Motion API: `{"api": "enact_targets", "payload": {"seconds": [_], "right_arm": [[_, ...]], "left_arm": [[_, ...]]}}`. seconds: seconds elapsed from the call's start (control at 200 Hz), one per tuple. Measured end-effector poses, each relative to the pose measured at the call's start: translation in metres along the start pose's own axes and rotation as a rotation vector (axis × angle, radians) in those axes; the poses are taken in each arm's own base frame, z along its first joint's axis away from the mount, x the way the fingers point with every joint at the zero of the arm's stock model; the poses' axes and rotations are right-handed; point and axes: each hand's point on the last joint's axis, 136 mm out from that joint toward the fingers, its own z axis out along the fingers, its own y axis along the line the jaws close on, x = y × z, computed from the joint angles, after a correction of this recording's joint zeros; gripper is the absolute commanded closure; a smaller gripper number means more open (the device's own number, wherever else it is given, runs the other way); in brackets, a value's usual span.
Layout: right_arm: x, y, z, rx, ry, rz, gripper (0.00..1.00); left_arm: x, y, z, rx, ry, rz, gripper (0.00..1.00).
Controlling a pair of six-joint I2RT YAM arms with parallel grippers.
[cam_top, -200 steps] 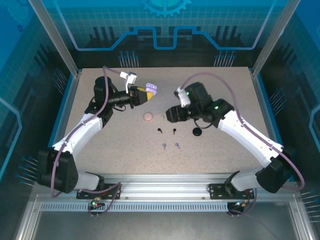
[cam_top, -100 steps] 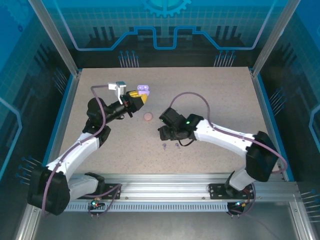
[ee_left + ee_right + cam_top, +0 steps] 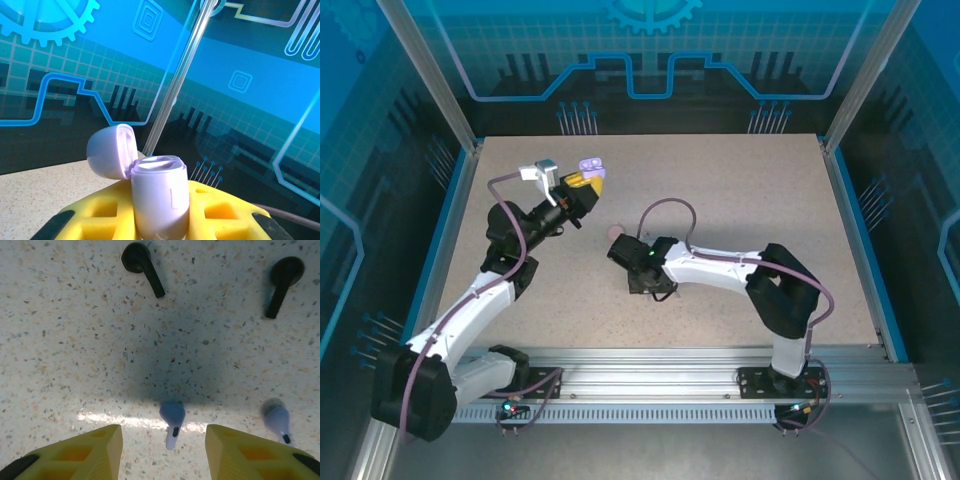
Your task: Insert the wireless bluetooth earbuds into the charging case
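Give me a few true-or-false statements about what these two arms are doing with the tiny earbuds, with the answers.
1. The left gripper holds a lavender charging case with its lid flipped open. True.
2. The right gripper is clamped on a black earbud. False: its jaws stand open over a lavender earbud lying on the table, and it grips nothing.
3. Two black earbuds lie loose on the table. True.
4. Both lavender earbuds already sit inside the case. False: that earbud and the other lavender earbud lie on the table.
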Motion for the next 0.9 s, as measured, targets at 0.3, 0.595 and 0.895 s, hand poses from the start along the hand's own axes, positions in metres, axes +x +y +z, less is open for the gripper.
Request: {"api": "enact_targets", "payload": {"seconds": [0.3, 0.595, 0.895], "right_arm": [[0.009, -0.003, 0.021, 0.052, 0.035, 0.028, 0.60], [0.012, -0.004, 0.030, 0.070, 0.047, 0.034, 0.63], [0.010, -0.001, 0.031, 0.066, 0.045, 0.036, 0.67]], "left_arm": [[0.002, 0.000, -0.003, -0.006, -0.003, 0.000, 1.00], [0.002, 0.000, -0.003, -0.006, -0.003, 0.000, 1.00], [0.008, 0.002, -0.005, -0.010, 0.005, -0.005, 1.00]]}}
